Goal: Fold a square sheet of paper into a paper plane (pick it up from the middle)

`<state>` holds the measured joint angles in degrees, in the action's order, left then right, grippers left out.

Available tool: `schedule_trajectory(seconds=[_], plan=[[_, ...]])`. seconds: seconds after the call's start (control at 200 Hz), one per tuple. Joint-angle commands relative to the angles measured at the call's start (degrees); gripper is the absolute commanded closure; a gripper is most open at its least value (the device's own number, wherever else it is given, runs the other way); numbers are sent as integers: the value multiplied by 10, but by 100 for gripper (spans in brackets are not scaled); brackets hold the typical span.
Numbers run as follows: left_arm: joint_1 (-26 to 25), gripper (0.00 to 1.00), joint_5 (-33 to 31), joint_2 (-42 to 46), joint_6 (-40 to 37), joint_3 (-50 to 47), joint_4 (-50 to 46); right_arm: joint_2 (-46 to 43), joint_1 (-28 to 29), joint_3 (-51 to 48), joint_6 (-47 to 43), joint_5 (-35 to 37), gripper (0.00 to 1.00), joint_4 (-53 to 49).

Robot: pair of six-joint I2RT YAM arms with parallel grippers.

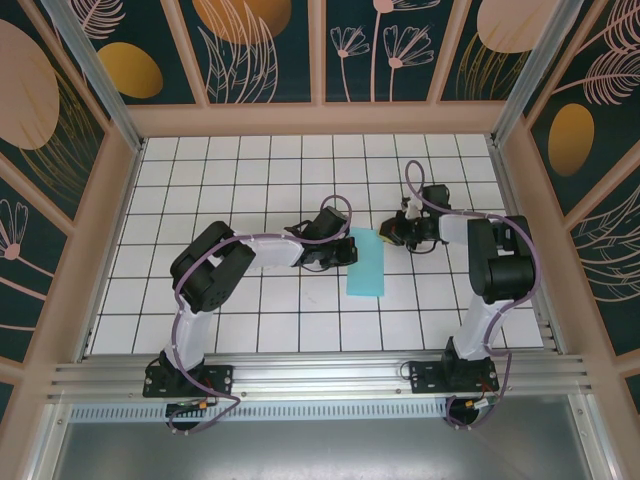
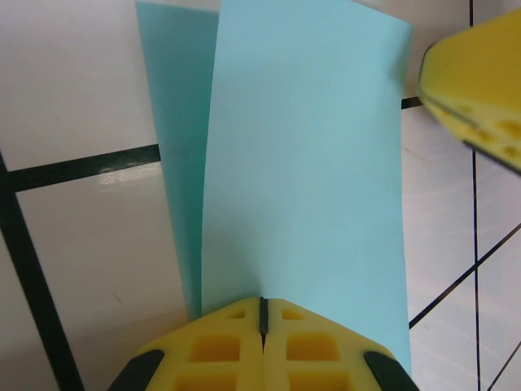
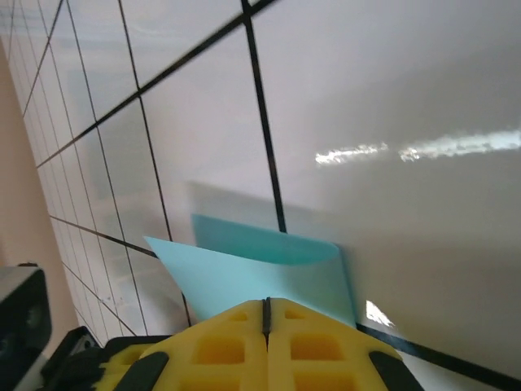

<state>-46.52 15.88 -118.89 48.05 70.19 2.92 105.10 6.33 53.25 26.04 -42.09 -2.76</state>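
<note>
The square sheet of paper (image 1: 368, 268) is light turquoise and lies doubled over on the white grid table, showing as an upright rectangle between my two grippers. My left gripper (image 1: 347, 250) is at its left edge. In the left wrist view the jaws (image 2: 262, 303) are shut, and the upper flap of the sheet (image 2: 309, 163) runs out from their tip over a darker lower layer. My right gripper (image 1: 386, 238) is at the sheet's far right corner. Its jaws (image 3: 266, 305) are shut just beside the raised upper flap (image 3: 244, 277), which curves over the lower layer.
A yellow finger of the right gripper (image 2: 476, 81) shows at the top right of the left wrist view, close to the sheet's far corner. Wooden frame walls (image 1: 520, 200) enclose the tiled table (image 1: 250, 170). Both arm bases stand at the near rail (image 1: 320, 375).
</note>
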Motion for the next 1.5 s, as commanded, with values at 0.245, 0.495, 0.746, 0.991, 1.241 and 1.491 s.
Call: schedule_trajectory(seconds=[0.245,0.495,0.746,0.991,1.241,1.491], plan=[[-2,100,-17,-24,-11,-14,-68,55,-6,11,-1,30,95,-9],[-2,100,-17,-21,-11,-13,-70,15,-8,49,7,-3,95,-17],[-2,100,-17,-22,-11,-12,-70,59,-10,53,15,-11,96,-4],[-2,100,-17,-21,-11,-12,-70,78,-11,31,15,21,96,1],[-2,100,-19,-18,-10,-14,-68,26,-14,59,11,1,96,-17],[-2,100,-16,-20,-11,-11,-68,15,-12,18,26,-32,95,17]])
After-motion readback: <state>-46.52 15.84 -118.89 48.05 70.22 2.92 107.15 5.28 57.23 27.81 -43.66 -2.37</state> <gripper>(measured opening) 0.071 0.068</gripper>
